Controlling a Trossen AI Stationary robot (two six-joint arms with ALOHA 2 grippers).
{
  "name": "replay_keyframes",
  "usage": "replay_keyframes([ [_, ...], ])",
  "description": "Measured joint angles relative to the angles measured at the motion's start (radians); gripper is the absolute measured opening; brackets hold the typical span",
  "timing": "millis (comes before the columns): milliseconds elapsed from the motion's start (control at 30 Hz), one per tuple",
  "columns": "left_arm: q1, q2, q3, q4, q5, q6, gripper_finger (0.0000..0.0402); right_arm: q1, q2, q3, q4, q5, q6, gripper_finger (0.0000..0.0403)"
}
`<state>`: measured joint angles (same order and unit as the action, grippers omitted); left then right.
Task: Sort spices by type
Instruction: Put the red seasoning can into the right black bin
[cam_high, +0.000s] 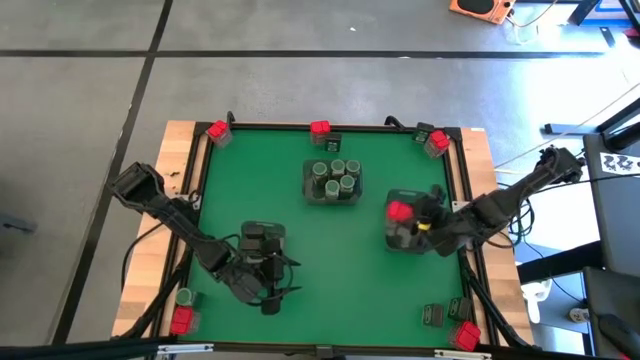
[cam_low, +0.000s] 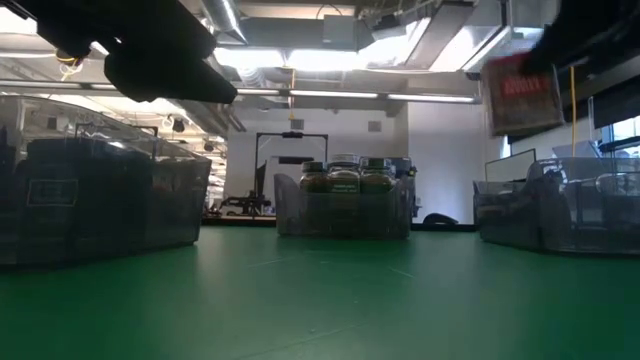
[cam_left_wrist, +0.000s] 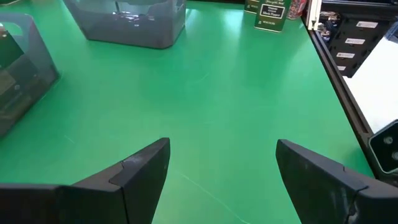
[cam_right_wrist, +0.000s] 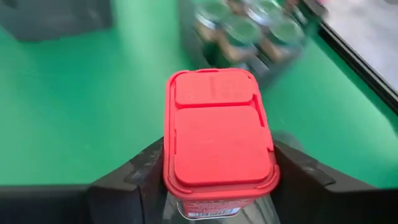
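the right gripper (cam_right_wrist: 214, 168) pinches a light, rigid red box (cam_right_wrist: 219, 134) by its smooth sides; the left gripper (cam_left_wrist: 221, 168) hangs open, empty.

The worktop (cam_high: 290, 215) is covered in a green mat inside a dark raised border, with pale wooden edges (cam_high: 148, 240) showing on both sides. It stands on a grey concrete floor (cam_high: 300, 85) crossed by dark seam lines (cam_high: 150, 62). An orange object (cam_high: 478, 8) with a cable lies on the floor beyond the worktop's far side. To the right stands dark furniture (cam_high: 615, 215) with black-and-white marker patterns on it. Seen level from the worktop, the room behind has white walls (cam_low: 440, 160), an open ceiling with ducts (cam_low: 345, 35) and long bright strip lights (cam_low: 330, 95). A dark frame stand (cam_low: 290, 165) rises at the back, and a window (cam_low: 625, 130) shows at the right edge.
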<state>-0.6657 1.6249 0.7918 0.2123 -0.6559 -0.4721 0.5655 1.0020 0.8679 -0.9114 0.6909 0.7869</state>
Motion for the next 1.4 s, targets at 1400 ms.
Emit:
replay_keyframes([
  [1400, 0.026, 0.000, 0.000, -0.022, 0.000, -0.027, 0.0290, -0.058, -0.003, -0.522, 0.369, 0.210, 0.314, 0.0230],
])
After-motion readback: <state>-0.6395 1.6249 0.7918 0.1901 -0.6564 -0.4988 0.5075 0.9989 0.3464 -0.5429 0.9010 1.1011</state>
